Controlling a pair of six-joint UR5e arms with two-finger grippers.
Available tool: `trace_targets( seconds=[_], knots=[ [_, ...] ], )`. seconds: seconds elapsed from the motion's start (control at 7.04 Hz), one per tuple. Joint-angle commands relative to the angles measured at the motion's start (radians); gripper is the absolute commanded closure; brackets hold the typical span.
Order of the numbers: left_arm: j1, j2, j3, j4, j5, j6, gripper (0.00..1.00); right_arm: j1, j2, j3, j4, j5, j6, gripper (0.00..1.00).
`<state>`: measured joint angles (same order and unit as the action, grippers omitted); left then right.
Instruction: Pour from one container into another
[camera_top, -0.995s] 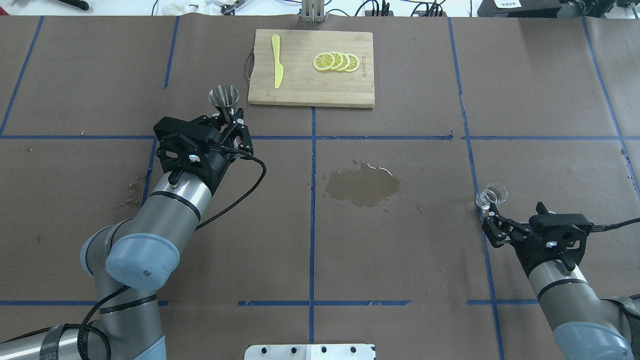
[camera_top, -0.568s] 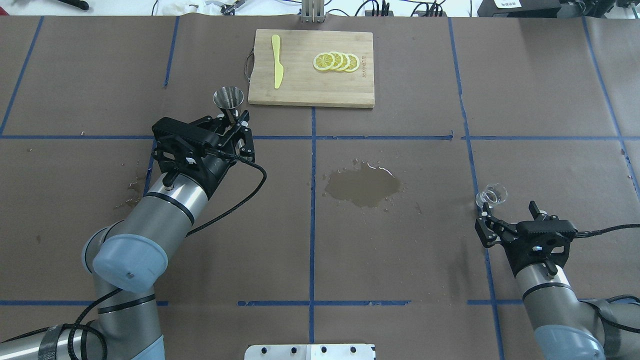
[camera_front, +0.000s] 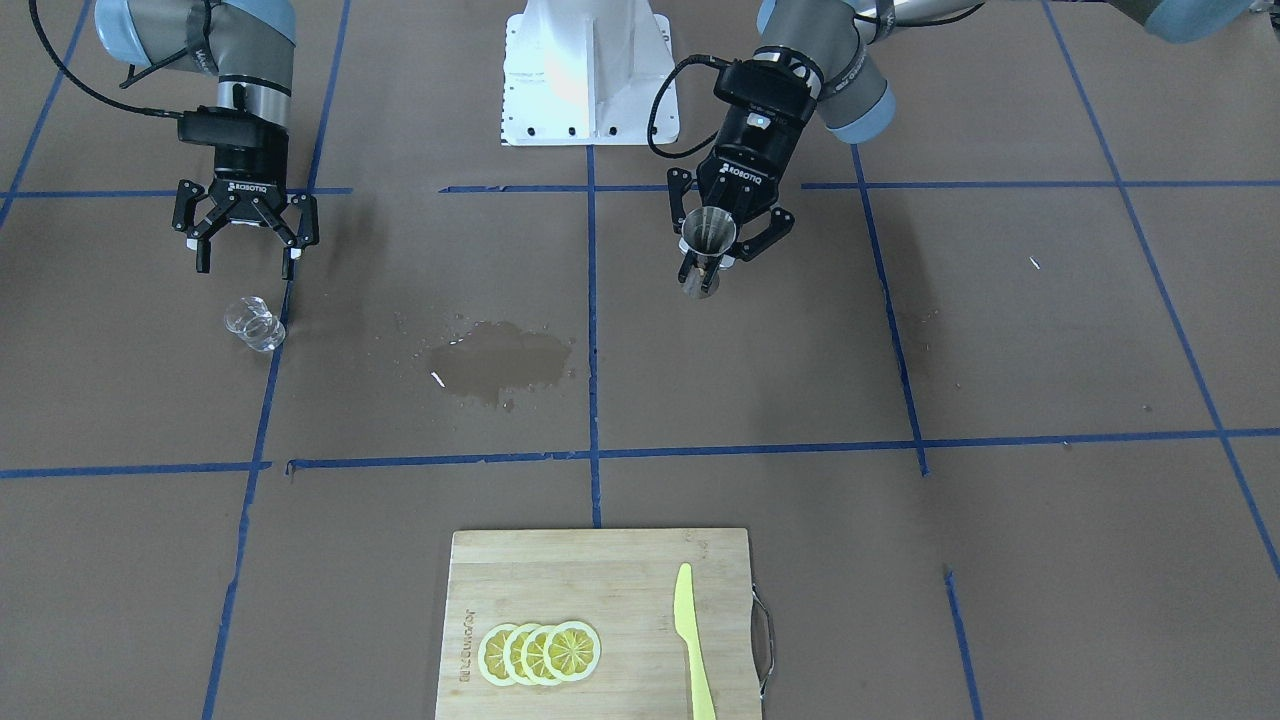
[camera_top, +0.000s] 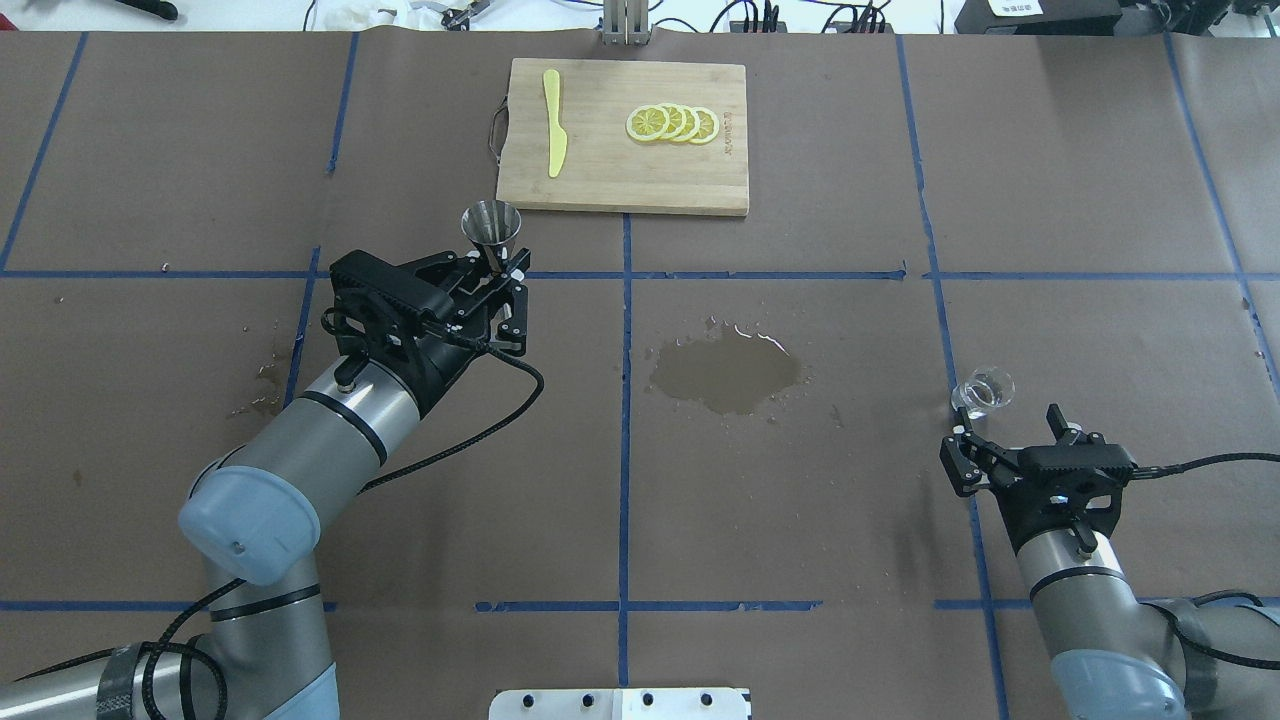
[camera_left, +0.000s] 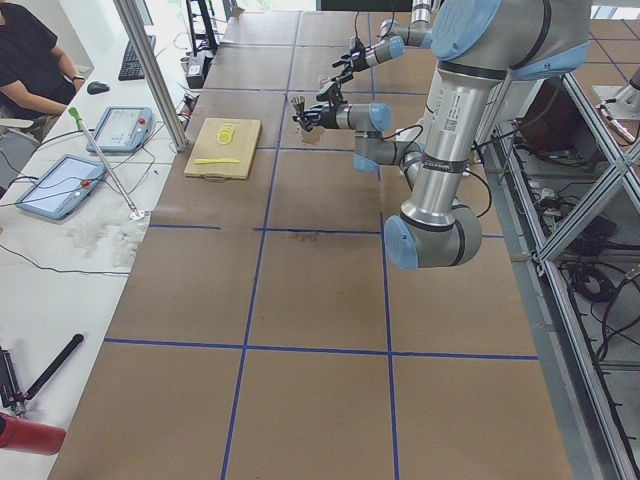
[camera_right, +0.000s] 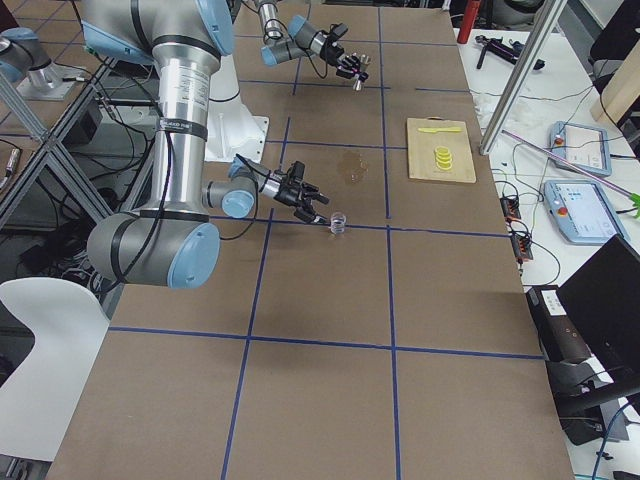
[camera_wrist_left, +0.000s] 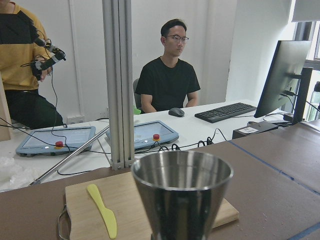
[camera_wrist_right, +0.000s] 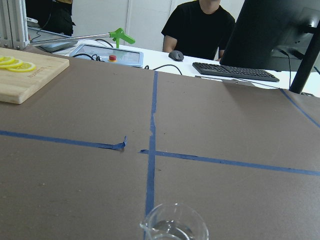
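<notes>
The left pincer (camera_top: 497, 275) is pinching the steel jigger (camera_top: 491, 228) at its narrow waist and holds it upright, mouth up, near the corner of the cutting board (camera_top: 620, 180). It looks to be clear of the table. The right pincer (camera_top: 1005, 442) is spread wide with nothing in it, hanging just behind the little glass (camera_top: 983, 392) without touching it. The glass stands upright on the brown paper beside a blue tape line, well apart from the jigger. A wet puddle (camera_top: 728, 373) lies between the two arms. No pouring is under way. From the right wrist view the glass (camera_wrist_right: 174, 227) looks to hold little or nothing, though I can't be sure, and I can't see inside the jigger. My guess is the pour is done, or spilled; otherwise the glass must be picked up and carried across.
</notes>
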<state>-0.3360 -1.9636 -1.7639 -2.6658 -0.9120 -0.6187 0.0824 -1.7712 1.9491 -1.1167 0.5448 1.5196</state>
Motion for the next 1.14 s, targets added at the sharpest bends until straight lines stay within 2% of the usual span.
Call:
trace_targets(
  seconds=[0.0,0.57,0.99],
  knots=[
    [-0.001,-0.001,0.009,-0.005,-0.008,0.008,1.00,0.000,0.085,-0.074,0.008,-0.023,0.002,0.00],
    [-0.008,-0.001,0.008,-0.008,-0.010,0.054,1.00,0.011,0.084,-0.188,0.182,-0.032,-0.001,0.00],
    [-0.009,0.000,0.007,-0.008,-0.010,0.056,1.00,0.040,0.084,-0.185,0.193,-0.031,-0.001,0.00]
  ],
)
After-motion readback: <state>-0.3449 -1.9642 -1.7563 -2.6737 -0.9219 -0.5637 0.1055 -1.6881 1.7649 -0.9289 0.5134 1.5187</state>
